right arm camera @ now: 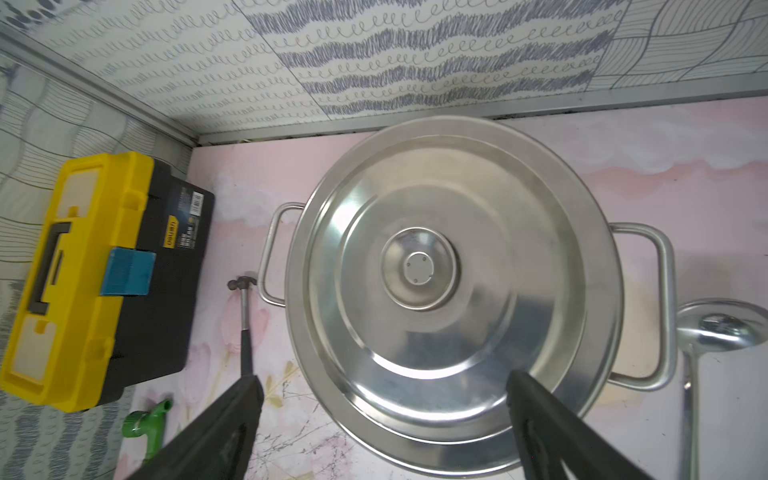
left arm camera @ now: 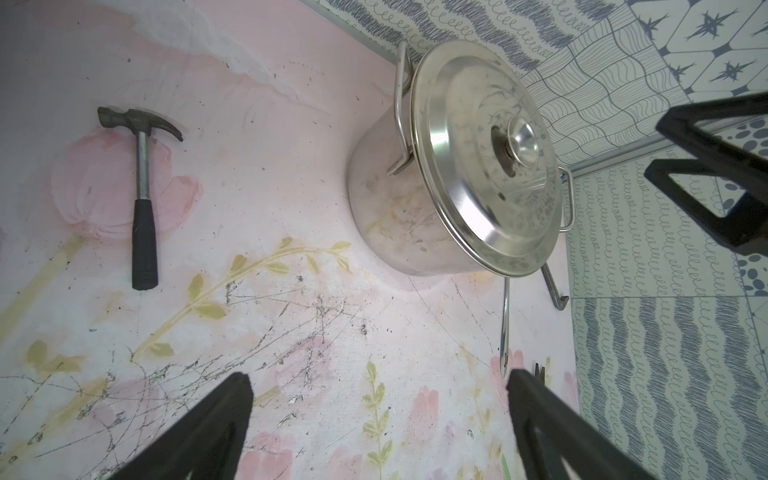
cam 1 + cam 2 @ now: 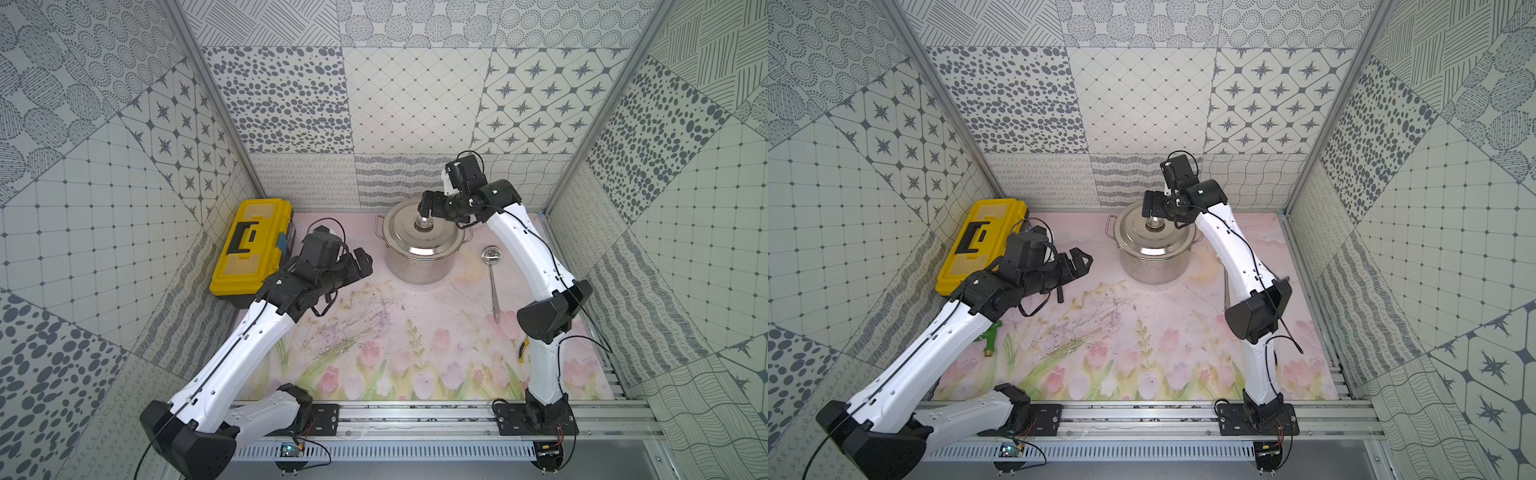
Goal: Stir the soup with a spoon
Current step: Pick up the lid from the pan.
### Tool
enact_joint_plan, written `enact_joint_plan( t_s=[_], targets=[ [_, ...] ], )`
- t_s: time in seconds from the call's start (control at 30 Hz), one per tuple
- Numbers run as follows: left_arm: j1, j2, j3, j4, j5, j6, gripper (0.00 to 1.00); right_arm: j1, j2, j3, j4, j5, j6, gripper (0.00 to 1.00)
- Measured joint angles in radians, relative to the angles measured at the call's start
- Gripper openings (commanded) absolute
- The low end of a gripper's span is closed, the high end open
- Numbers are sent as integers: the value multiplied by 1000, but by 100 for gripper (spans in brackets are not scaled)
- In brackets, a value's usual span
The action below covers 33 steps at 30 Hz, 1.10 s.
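The steel pot [image 3: 419, 266] stands at the back of the mat with its lid [image 1: 498, 208] on, so the soup is hidden. The spoon, a steel ladle [image 3: 492, 282], lies flat on the mat just right of the pot, bowl toward the back wall; its bowl [image 1: 723, 328] shows in the right wrist view. My right gripper [image 3: 424, 214] hangs open above the lid's knob [image 1: 419, 268], holding nothing. My left gripper [image 3: 361, 264] hovers open and empty left of the pot. In the left wrist view the pot [image 2: 395, 216] is ahead of that gripper [image 2: 379, 374].
A yellow and black toolbox [image 3: 249, 245] sits in the back left corner. A hammer [image 2: 143, 208] lies between the toolbox and the pot. A green nozzle [image 3: 988, 336] lies under the left arm. Yellow handles [image 3: 522, 349] peek out beside the right arm.
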Motion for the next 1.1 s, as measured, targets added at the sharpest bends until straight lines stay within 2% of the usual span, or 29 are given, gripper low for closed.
enact_joint_plan(
  t_s=[0.13,0.23,0.47,1.1],
  targets=[
    [-8,0,8,-14,-11,-15,99,11,151,227,-133,51,-28,97],
    [-10,1,18,-22,-19,-21,99,16,207,297,-189,73,-37,97],
    [-10,7,31,-27,-26,-21,99,35,245,303,-235,96,-51,89],
    [-11,-30,5,107,62,-21,99,59,301,302,-189,163,-78,82]
  ],
)
